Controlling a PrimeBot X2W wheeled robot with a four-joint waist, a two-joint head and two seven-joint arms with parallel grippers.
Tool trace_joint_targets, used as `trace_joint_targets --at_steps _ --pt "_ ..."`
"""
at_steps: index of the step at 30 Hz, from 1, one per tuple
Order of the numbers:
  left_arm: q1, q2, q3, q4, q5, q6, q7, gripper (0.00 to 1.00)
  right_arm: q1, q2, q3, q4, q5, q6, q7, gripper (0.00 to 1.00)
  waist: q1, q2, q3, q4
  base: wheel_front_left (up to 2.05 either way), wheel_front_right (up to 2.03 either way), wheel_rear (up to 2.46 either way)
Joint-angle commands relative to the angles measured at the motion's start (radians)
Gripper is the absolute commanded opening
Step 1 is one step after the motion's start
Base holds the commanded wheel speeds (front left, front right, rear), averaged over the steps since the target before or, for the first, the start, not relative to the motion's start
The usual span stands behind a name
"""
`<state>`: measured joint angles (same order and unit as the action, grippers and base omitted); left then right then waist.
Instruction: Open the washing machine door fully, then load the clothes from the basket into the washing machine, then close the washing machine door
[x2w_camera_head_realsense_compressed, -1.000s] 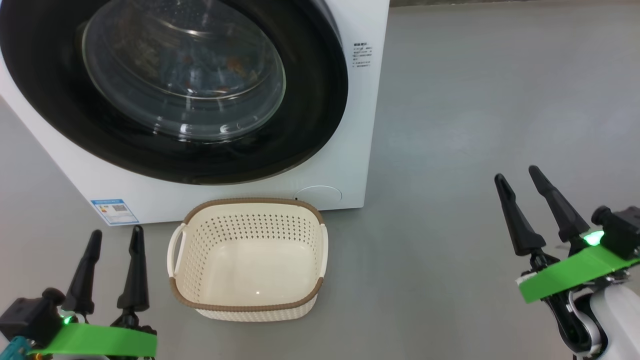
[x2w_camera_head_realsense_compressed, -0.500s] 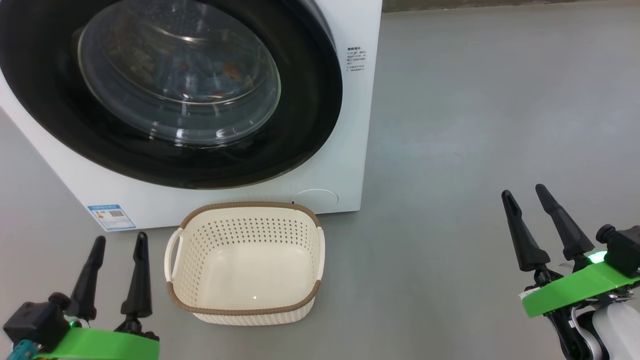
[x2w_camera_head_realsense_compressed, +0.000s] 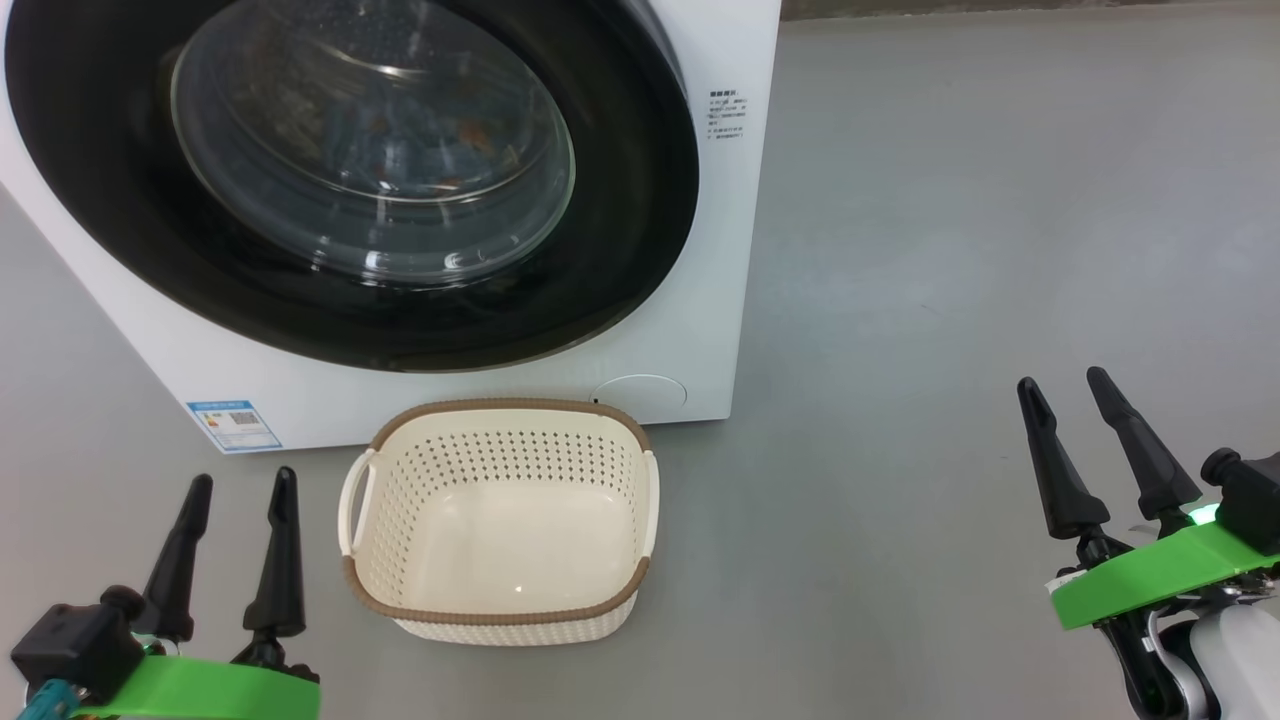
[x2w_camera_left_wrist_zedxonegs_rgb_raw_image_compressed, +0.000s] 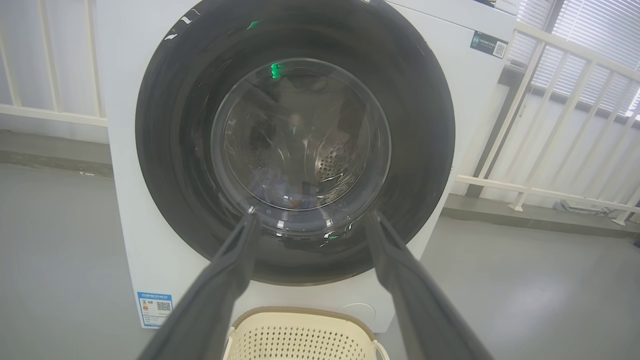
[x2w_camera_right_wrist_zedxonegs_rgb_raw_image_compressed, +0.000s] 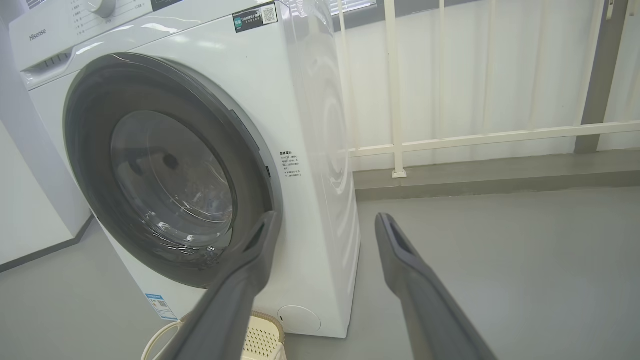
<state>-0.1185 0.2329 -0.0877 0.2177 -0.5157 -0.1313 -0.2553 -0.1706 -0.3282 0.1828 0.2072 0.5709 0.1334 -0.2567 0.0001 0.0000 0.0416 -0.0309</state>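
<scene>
Grey floor (x2w_camera_head_realsense_compressed: 950, 250), laundry corner. Washing machine (x2w_camera_head_realsense_compressed: 735, 250) w/ door (x2w_camera_head_realsense_compressed: 620, 200) shut; blue clothes (x2w_camera_head_realsense_compressed: 440, 140) prob. inside, glass murky. Basket (x2w_camera_head_realsense_compressed: 500, 410) empty, near machine's front bottom edge. Left gripper (x2w_camera_head_realsense_compressed: 243, 478) and right gripper (x2w_camera_head_realsense_compressed: 1062, 380) wide, empty. R arm dropped back since a sec ago; task looks done.

Place: laundry corner, prob. utility rm or enclosed balcony; home vs. test space, can't tell.
Appliance: white front-load washing machine (x2w_camera_right_wrist_zedxonegs_rgb_raw_image_compressed: 320, 125) w/ knob panel (x2w_camera_right_wrist_zedxonegs_rgb_raw_image_compressed: 75, 22) on top, standing straight on the floor.
Floor: smooth plain grey floor (x2w_camera_head_realsense_compressed: 950, 200).
Surround: white railing (x2w_camera_right_wrist_zedxonegs_rgb_raw_image_compressed: 475, 136) behind & beside machine; window blinds (x2w_camera_left_wrist_zedxonegs_rgb_raw_image_compressed: 590, 30) above it.
Laundry gear: cream perforated basket (x2w_camera_head_realsense_compressed: 500, 628) on floor at machine's foot.
</scene>
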Motion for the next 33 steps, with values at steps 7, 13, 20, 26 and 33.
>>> trace_joint_targets --at_steps 7,13,20,26,33 --pt "-0.035 0.022 0.029 -0.016 0.010 0.001 -0.006 1.00 0.002 0.008 -0.005 -0.008 -0.033 -0.003 -0.005 1.00 -0.0001 0.0000 0.001 0.005 0.00 0.00 0.00" --pt "-0.034 0.027 0.021 -0.011 0.009 0.001 -0.006 1.00 -0.002 0.017 -0.003 0.003 -0.040 -0.003 -0.005 1.00 -0.0001 0.0000 0.000 0.005 0.00 0.00 0.00" --pt "-0.036 0.029 0.015 -0.007 0.004 0.001 -0.006 1.00 -0.006 0.018 0.001 0.009 -0.034 -0.003 -0.005 1.00 -0.0001 0.0000 0.003 0.004 0.00 0.00 0.00" --pt "-0.035 0.029 0.008 0.000 -0.012 0.001 -0.006 1.00 -0.012 0.018 0.006 0.009 -0.030 -0.003 -0.005 1.00 -0.0001 0.0000 0.005 0.003 0.00 0.00 0.00" --pt "0.003 -0.003 -0.037 0.028 -0.044 0.000 0.001 0.00 0.001 0.045 -0.009 0.042 -0.024 0.000 0.000 0.00 0.0000 0.0000 0.008 0.001 0.00 0.00 0.00"
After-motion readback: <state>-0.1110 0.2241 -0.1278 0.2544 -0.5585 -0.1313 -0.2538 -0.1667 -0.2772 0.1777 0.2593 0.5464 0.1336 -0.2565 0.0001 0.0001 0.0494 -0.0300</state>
